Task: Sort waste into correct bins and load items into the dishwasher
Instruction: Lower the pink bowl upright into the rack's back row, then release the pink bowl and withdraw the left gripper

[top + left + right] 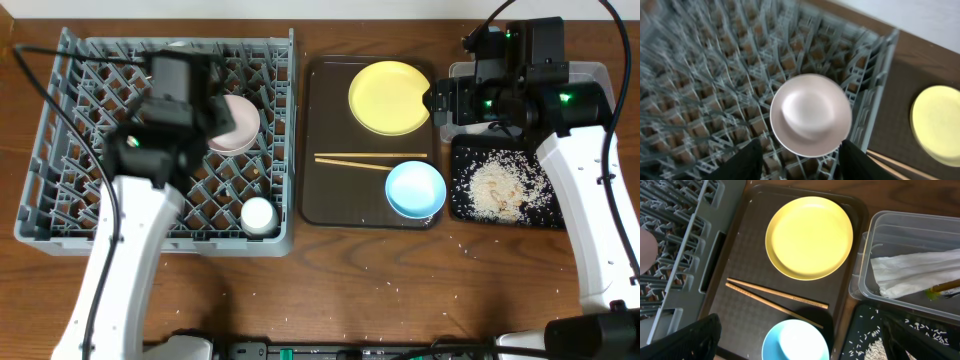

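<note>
Left gripper hung over the grey dish rack, fingers spread wide on either side of the pink bowl and gripping nothing. The bowl lay loose among the pegs near the rack's right wall. Right gripper was likewise spread and empty, hovering just beside the yellow plate, over the gap between the brown tray and the clear tub.

Risks, as judged:
- Left fingers flanked the bowl closely, so a crooked lift could clip its rim and tip it off the pegs.
- The plate lay flat on the tray with its thin rim low, so a pinch could slip or shove it toward the chopsticks.
- The chopsticks lay loose between the plate and the light blue bowl. A nudge would likely roll them.

Count:
- One rack.
- One pink bowl and one white cup, both in the rack.
- One plate, one blue bowl and two chopsticks, all on the brown tray.
- Two bins: the tub holding a crumpled napkin, and the black tray holding rice.
- Rice grains were uncounted, with the strays all inside the black tray.
</note>
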